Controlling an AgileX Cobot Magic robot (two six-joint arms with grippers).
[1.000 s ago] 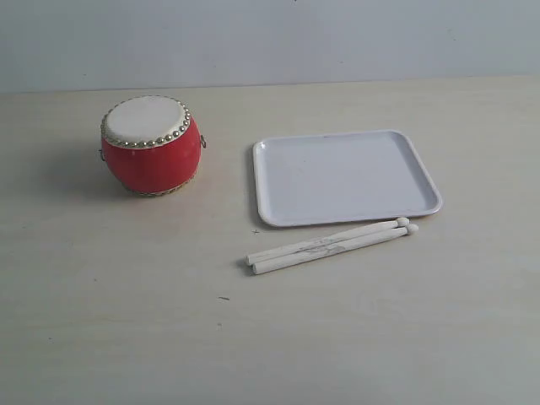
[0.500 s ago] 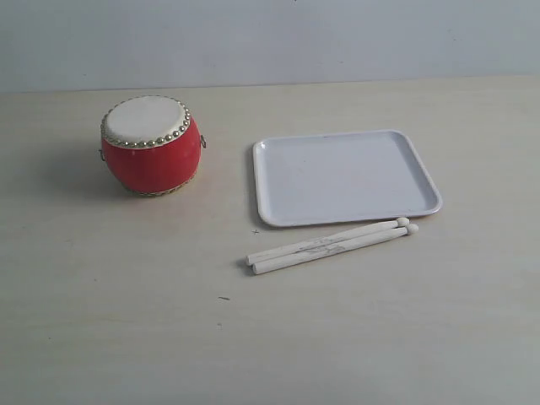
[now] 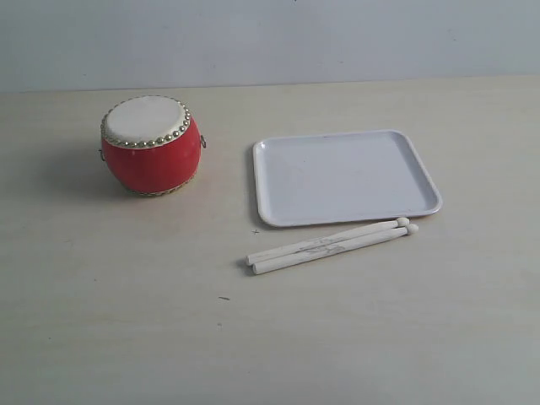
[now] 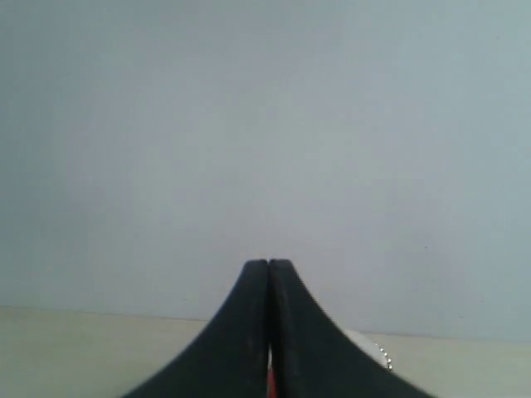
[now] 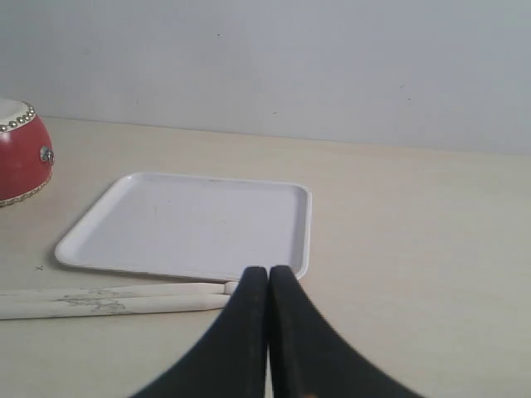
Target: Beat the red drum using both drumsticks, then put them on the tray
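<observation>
The red drum (image 3: 152,145) stands upright at the left of the table, cream skin up. To its right lies the white tray (image 3: 344,177), with nothing on it. Two pale drumsticks (image 3: 329,245) lie side by side on the table just in front of the tray, tips to the right. No gripper shows in the exterior view. In the left wrist view my left gripper (image 4: 268,265) is shut and holds nothing, with a sliver of the drum (image 4: 369,344) behind it. My right gripper (image 5: 268,272) is shut and holds nothing, well above the table.
The pale wooden table (image 3: 126,321) runs back to a plain grey-blue wall (image 3: 270,38). Nothing else stands on it.
</observation>
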